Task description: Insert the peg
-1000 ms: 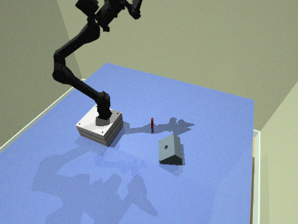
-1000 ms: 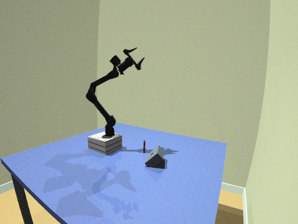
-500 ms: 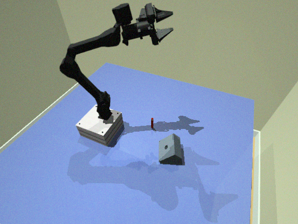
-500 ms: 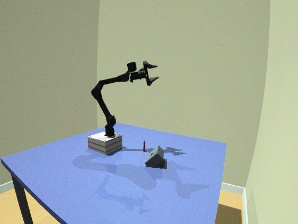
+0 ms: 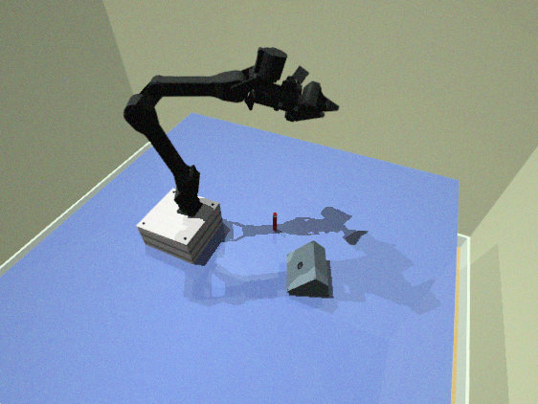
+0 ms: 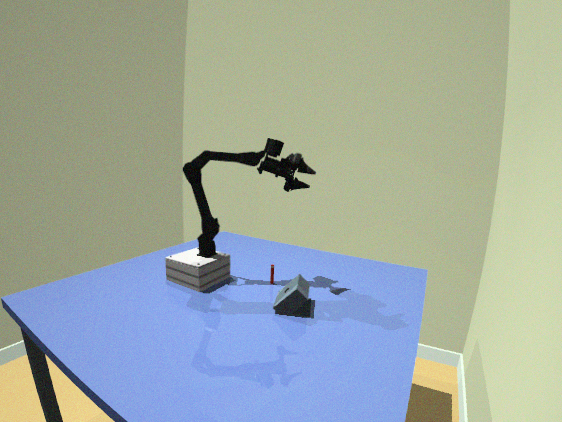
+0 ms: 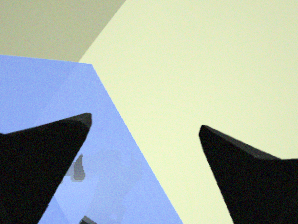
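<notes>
Our gripper (image 6: 303,178) has jaws wide apart, holding nothing, high above the peg (image 5: 275,221). Peg stands upright beside the panel (image 5: 308,275).

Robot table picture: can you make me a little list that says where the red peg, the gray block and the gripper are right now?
peg: red peg stands upright on the blue table, between the robot base and the panel
panel: gray sloped panel rests on the table, apart from the peg
hole: one round hole in the sloped face, nothing in it
gripper: gripper open, holding nothing, high above the table
task step: peg not yet picked up
</notes>
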Tool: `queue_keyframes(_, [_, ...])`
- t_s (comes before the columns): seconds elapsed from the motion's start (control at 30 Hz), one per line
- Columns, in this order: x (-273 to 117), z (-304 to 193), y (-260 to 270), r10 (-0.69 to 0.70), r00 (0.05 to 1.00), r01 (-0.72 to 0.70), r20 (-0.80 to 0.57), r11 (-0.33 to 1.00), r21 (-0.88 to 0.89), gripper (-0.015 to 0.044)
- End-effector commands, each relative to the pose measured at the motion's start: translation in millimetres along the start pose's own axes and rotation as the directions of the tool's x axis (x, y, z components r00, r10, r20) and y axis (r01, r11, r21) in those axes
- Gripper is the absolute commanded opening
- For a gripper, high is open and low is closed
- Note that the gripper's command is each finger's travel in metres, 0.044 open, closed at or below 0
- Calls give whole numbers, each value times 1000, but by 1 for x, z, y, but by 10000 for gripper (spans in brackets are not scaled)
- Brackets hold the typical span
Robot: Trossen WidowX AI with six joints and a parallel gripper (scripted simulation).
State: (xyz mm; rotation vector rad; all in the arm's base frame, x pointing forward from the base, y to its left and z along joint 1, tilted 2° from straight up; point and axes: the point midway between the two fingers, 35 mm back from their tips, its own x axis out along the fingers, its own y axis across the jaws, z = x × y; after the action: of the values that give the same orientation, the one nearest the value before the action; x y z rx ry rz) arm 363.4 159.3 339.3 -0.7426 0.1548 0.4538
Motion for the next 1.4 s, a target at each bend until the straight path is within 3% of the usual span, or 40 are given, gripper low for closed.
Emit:
queue_keyframes(0.0, [16, -28, 20, 76, 993, -69, -93, 995, 74, 440])
queue_keyframes(0.37, [37, -126, 80, 302, 868, -161, -393, 922, 353, 440])
queue_keyframes(0.73, [18, -217, 137, 505, 602, -53, -619, 799, 600, 440])
queue_keyframes(1.1, [-15, -268, 180, 633, 317, 148, -707, 703, 696, 440])
queue_keyframes(1.37, [-17, -271, 184, 641, 293, 166, -710, 697, 698, 440])
